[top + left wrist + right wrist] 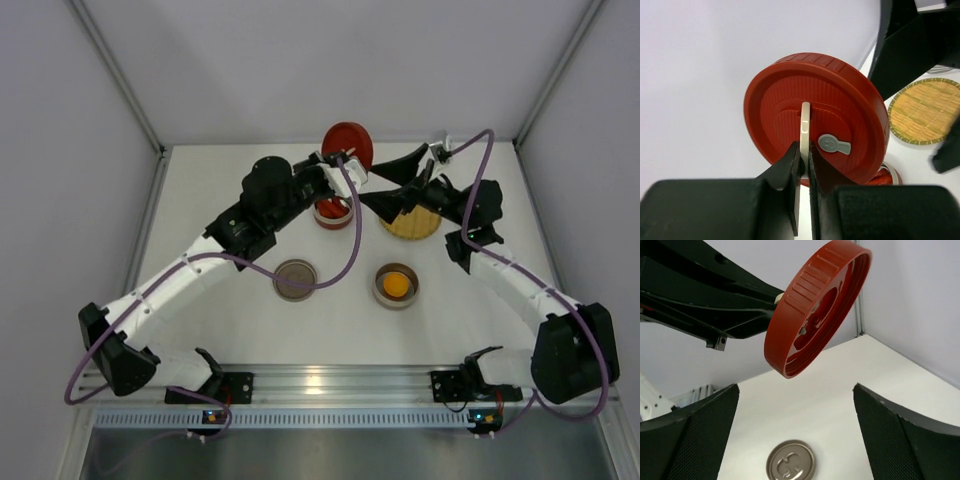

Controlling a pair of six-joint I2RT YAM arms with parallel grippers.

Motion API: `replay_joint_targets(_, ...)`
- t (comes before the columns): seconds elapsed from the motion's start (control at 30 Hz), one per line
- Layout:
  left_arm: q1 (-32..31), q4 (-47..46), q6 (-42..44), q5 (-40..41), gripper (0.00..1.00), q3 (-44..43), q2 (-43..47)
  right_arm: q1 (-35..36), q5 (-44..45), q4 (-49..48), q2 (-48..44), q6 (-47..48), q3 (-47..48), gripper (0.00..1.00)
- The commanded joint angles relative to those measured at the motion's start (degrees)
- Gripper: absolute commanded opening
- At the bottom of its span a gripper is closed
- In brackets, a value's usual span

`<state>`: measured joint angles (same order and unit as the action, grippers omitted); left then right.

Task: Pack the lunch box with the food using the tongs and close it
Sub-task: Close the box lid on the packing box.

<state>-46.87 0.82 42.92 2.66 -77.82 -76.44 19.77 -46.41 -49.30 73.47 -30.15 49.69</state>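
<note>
— Right, left gripper (804,150) first?
— Pinched almost shut on the cream handle (805,117) of the red lid (850,100). Holds it up on edge, lifted clear of the table (330,330), toward the far side. Ribbed top face turned to its own wrist, with a small grey tab (834,145) just beside the handle.
— And the right gripper (796,395)?
— Spread wide, gripping nothing. Hovers near the lid and somewhat lower, on the side of the hollow underside, apart from it.
— Where to find the food?
— In a round container (333,227) on the table, close under the lid, the red pieces (330,210). Alone in a metal bowl (378,290), nearer the front edge and well apart from both grippers, the orange-yellow piece (397,286).
— Anything else down there?
— Beneath the right gripper, partly hidden, a round woven mat (415,228). Left of the metal bowl, a second round metal dish (295,279).
— And the tongs?
— Cannot tell; too unclear to pick out for certain.
</note>
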Motion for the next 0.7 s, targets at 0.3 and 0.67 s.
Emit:
replay_joint_targets(0.3,4.8,42.7,-15.3,8.3,0.00,-42.6,-27.1,-17.2,-2.7,34.4,-7.8,11.0,6.2,0.99)
replay_joint_targets(0.67,10.9,56.7,-13.0,3.9,0.00,-53.9,-47.6,-29.5,-7.6,46.6,-12.6,17.0,1.4,0.99)
